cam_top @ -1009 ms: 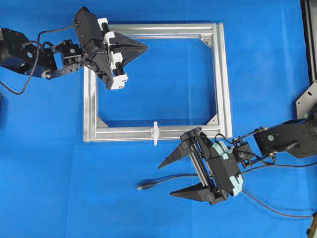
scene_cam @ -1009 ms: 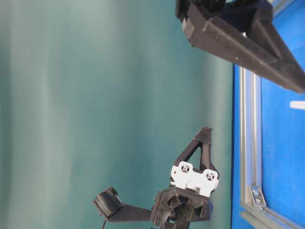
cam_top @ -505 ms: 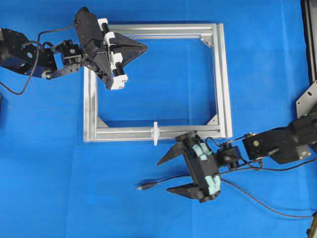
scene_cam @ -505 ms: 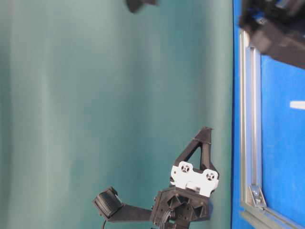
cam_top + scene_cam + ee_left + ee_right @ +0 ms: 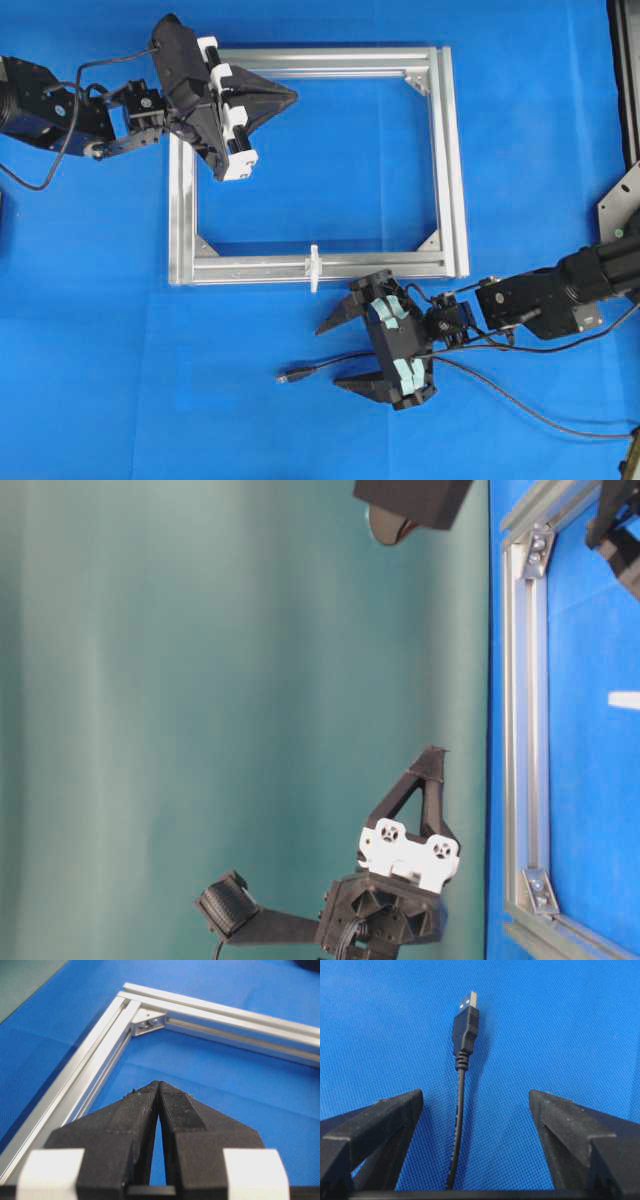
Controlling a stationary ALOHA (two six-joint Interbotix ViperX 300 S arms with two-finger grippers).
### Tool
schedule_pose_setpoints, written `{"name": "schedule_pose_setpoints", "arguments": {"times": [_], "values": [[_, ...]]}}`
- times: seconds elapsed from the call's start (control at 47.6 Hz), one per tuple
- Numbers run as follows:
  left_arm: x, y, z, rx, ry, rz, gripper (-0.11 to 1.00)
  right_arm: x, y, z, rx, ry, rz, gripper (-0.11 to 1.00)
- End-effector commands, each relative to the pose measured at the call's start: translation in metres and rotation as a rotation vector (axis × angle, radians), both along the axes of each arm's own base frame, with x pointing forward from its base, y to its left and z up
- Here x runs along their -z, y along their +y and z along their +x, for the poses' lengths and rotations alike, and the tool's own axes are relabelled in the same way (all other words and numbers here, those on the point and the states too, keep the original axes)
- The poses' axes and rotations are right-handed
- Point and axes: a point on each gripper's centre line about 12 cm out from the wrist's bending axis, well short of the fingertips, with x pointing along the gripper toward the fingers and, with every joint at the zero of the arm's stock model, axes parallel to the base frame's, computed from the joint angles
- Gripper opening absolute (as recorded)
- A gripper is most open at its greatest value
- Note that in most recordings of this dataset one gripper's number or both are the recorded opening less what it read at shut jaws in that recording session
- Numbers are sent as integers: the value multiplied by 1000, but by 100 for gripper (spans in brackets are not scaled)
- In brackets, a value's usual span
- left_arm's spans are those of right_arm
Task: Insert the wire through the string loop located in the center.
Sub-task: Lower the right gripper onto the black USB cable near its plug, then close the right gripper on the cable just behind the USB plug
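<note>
Blue worktop [image 5: 520,120], seen from overhead: the right tool [image 5: 335,353], jaws spread, straddles the wire [image 5: 330,366] near the front edge, just below the aluminium frame [image 5: 452,160] and its string loop [image 5: 313,268]. Table-level view: the frame's rail and parts of both tools. Left wrist: the left tool [image 5: 158,1085], pressed together, above the frame's corner. Right wrist: the wire's plug lies just beyond the spread fingertips [image 5: 385,1110], untouched.

A silver aluminium frame [image 5: 450,160] with corner brackets [image 5: 415,80] lies flat on a blue mat [image 5: 540,120].
</note>
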Motion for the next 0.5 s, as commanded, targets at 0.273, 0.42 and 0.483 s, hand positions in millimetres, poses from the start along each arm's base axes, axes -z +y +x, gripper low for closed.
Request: {"name": "schedule_pose_setpoints", "arguments": {"times": [0.273,0.42,0.483], "values": [[-15,0,2,4,-41,13,0,-7,4,1,-11,-13,0,32],[-14,0,2,2,-39,13,0,-6,4,-1,-14,-10,-2,1],[-14,0,2,2,-39,13,0,-6,4,-1,-16,-11,-3,-3]]}}
